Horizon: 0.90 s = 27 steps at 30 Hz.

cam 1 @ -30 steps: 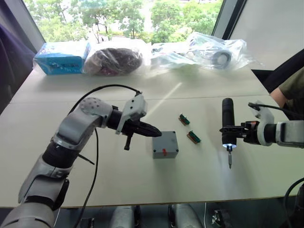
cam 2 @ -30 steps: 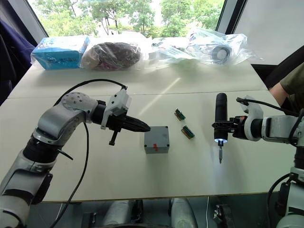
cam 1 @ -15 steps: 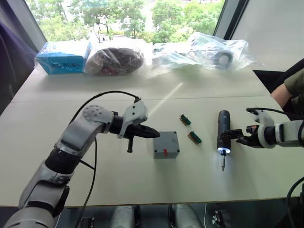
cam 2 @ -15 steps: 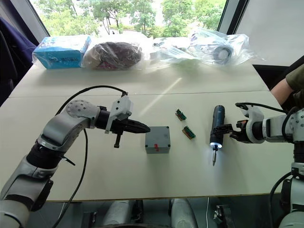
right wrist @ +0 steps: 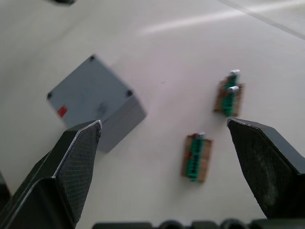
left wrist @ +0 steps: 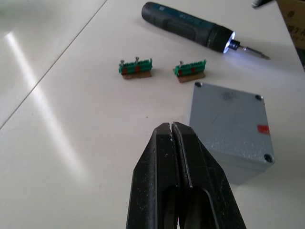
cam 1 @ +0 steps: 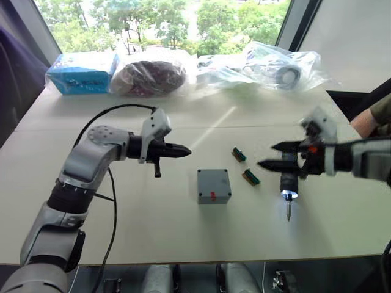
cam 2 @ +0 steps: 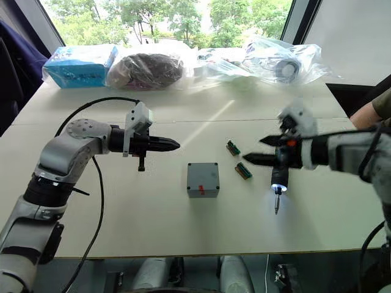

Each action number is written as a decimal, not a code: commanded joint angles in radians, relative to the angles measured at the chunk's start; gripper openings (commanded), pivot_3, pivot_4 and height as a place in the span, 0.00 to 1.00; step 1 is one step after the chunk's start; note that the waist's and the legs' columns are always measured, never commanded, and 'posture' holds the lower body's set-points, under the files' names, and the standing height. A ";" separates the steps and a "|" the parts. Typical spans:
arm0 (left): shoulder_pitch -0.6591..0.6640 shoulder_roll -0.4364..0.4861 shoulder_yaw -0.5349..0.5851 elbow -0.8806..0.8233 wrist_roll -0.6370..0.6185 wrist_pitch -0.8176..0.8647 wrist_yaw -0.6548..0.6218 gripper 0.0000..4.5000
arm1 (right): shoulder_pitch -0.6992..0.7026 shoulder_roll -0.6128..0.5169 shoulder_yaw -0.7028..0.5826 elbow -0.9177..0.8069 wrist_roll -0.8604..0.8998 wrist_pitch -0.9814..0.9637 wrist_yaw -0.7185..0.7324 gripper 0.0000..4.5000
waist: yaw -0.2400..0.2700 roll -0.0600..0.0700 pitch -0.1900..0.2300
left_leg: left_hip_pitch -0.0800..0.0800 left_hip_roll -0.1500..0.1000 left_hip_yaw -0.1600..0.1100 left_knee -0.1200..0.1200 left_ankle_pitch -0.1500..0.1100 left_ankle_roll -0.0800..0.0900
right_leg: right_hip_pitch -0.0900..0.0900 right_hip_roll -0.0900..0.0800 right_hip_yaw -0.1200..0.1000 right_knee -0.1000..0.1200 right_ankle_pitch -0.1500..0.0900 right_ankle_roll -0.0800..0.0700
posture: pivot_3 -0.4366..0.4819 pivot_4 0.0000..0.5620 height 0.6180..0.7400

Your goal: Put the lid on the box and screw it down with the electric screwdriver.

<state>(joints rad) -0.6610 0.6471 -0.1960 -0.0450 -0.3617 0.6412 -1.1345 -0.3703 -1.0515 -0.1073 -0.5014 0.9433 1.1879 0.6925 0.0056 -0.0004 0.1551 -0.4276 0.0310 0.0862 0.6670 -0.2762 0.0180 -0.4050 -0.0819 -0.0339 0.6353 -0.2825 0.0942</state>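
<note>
Resting flat on the pale counter [cam 1: 153,226], the small square grey plastic box [cam 1: 213,186] with its red mark facing me is my landmark; its grey lid [left wrist: 228,117] already sits on top, with screw holes showing at the corners. My left pincer [cam 1: 183,151] hangs above the counter to the left of the box and a little beyond it, apart from it, its two black fingers [left wrist: 164,162] pressed together with nothing between them. My right pincer [cam 1: 264,155] is on the other side of the box, raised above the counter, its fingers [right wrist: 78,157] spread wide and empty. The long dark blue-black electric screwdriver [cam 1: 287,183] lies on the counter to the right of the box, just under my right pincer and free of it, its lit end and thin metal bit pointing toward me. Two small green terminal blocks [cam 1: 249,177] lie between the box and the screwdriver, slightly farther back than the box.
</note>
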 commanded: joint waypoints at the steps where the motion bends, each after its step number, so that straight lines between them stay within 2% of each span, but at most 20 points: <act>1: 0.040 0.004 -0.038 -0.016 0.044 -0.028 0.015 0.00 | 0.081 0.026 0.094 -0.128 -0.082 -0.083 -0.002 0.99 | 0.005 0.000 0.000 | 0.000 0.000 0.000 0.001 0.000 0.000 | 0.000 0.000 0.000 0.000 0.000 0.001 | 0.48 0.27 1.00; 6: 0.055 -0.025 -0.084 -0.009 0.077 -0.048 0.018 0.00 | 0.110 0.095 0.223 -0.105 -0.210 -0.164 -0.026 0.99 | 0.007 -0.003 0.001 | 0.000 -0.001 0.000 0.003 0.000 0.000 | 0.001 -0.001 0.000 0.001 0.001 0.001 | 0.48 0.27 1.00; 10: 0.048 -0.063 -0.127 0.008 0.110 -0.074 0.019 0.00 | 0.105 0.137 0.267 -0.085 -0.262 -0.185 -0.024 0.99 | 0.007 -0.003 0.001 | 0.000 -0.001 0.000 0.004 0.000 0.000 | 0.001 0.000 0.000 0.003 0.002 0.001 | 0.48 0.27 1.00; 20: -0.035 -0.187 -0.179 0.115 0.157 -0.129 0.026 0.00 | 0.092 0.213 0.243 -0.142 -0.176 -0.110 0.000 0.99 | 0.007 -0.004 0.002 | 0.000 0.000 0.000 0.014 -0.002 0.004 | 0.001 0.000 0.001 0.011 0.001 0.001 | 0.48 0.27 1.00; 23: -0.052 -0.186 -0.172 0.153 0.180 -0.149 0.027 0.00 | 0.086 0.244 0.210 -0.167 -0.121 -0.071 -0.014 0.99 | 0.007 -0.004 0.002 | 0.000 0.000 0.000 0.015 -0.002 0.004 | 0.001 0.000 0.001 0.012 0.001 0.001 | 0.48 0.27 1.00; 27: -0.053 -0.146 -0.161 0.166 0.202 -0.166 0.011 0.00 | 0.097 0.206 0.173 -0.186 -0.119 -0.057 -0.008 0.99 | 0.006 -0.004 0.002 | 0.000 0.000 -0.001 0.015 -0.002 0.004 | 0.000 0.000 0.001 0.012 0.001 0.001 | 0.48 0.27 1.00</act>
<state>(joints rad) -0.7038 0.4773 -0.3703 0.1341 -0.1707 0.4934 -1.1114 -0.2646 -0.8214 0.1137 -0.6497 0.8091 1.1307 0.6774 0.0119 -0.0045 0.1573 -0.4279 0.0314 0.0857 0.6819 -0.2787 0.0221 -0.4046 -0.0816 -0.0330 0.6473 -0.2813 0.0948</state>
